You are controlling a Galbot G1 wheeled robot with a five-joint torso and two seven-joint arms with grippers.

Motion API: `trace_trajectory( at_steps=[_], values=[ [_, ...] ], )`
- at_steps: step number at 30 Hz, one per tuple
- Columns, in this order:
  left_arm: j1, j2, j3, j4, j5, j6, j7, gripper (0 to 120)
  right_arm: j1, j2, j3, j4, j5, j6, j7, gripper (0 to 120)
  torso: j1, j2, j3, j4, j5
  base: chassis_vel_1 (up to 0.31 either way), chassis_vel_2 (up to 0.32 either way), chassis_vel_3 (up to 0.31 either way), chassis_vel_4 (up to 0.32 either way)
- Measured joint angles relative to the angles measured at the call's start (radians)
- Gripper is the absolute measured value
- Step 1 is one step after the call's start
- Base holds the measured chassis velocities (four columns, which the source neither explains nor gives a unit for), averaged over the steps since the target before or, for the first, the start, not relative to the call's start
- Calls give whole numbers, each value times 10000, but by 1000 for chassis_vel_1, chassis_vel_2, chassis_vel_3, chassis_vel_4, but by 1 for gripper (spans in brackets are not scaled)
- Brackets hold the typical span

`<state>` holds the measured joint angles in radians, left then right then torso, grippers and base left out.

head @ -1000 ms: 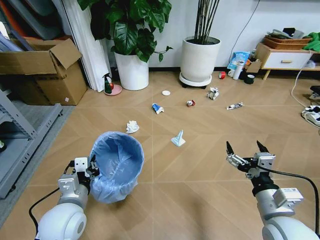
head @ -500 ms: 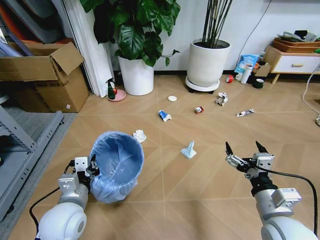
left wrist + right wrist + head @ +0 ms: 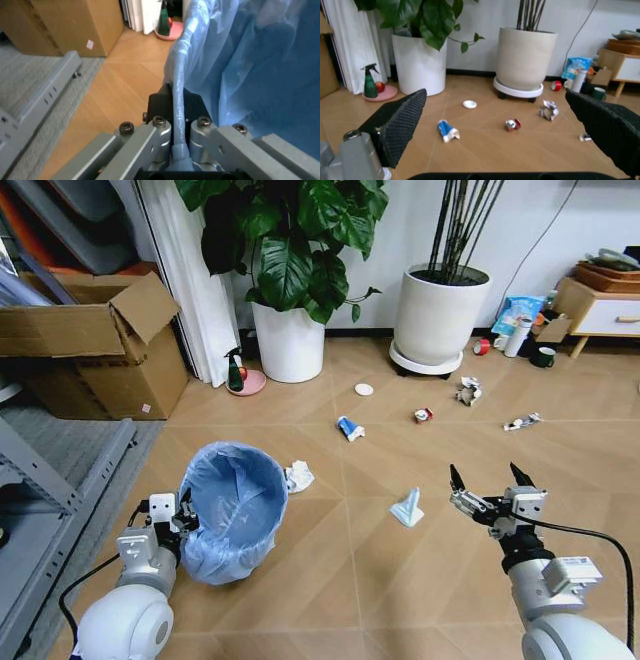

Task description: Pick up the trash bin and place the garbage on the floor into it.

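My left gripper (image 3: 183, 518) is shut on the rim of the trash bin (image 3: 233, 505), which is lined with a light-blue bag and held just above the floor (image 3: 340, 580). The left wrist view shows the fingers (image 3: 159, 129) clamped on the bagged rim (image 3: 176, 93). At the right my right gripper (image 3: 490, 478) hangs open and holds nothing, also seen as right gripper (image 3: 495, 96). The garbage lies ahead: a paper wad (image 3: 298, 476) by the bin, a pale cone-shaped scrap (image 3: 408, 507), a blue-white can (image 3: 349, 427), a white disc (image 3: 364, 389), a red can (image 3: 423, 416), crumpled paper (image 3: 468, 390) and a wrapper (image 3: 522, 421).
Two big white plant pots (image 3: 289, 340) (image 3: 439, 315) stand at the back wall, with a green spray bottle (image 3: 236, 370) beside the left one. A cardboard box (image 3: 95, 350) and a metal shelf (image 3: 40, 480) on a grey mat line the left. A low cabinet (image 3: 605, 310) and a red tape roll (image 3: 483, 346) sit far right.
The whole head view has shifted as the robot moves: the litter and pots now sit lower and farther right in the picture. The bin stays in my left gripper, and the right stays open.
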<state>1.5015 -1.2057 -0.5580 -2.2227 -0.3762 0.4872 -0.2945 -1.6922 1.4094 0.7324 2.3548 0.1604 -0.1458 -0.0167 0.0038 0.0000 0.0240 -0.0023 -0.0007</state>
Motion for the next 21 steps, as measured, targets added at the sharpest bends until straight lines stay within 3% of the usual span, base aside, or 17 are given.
trace_trajectory(
  at_steps=[17,21],
  values=[
    [-51,-95,-76,-12,1,-50,-23,0,68,-36,-83,-128,54,-26,-16,100,1,0,1,0,-3,-80,293,82,-284],
    [-100,-117,-85,40,-51,-181,52,0,240,-259,-163,-355,346,-202,28,100,3,-1,2,2,4,-37,181,58,-120]
  ],
)
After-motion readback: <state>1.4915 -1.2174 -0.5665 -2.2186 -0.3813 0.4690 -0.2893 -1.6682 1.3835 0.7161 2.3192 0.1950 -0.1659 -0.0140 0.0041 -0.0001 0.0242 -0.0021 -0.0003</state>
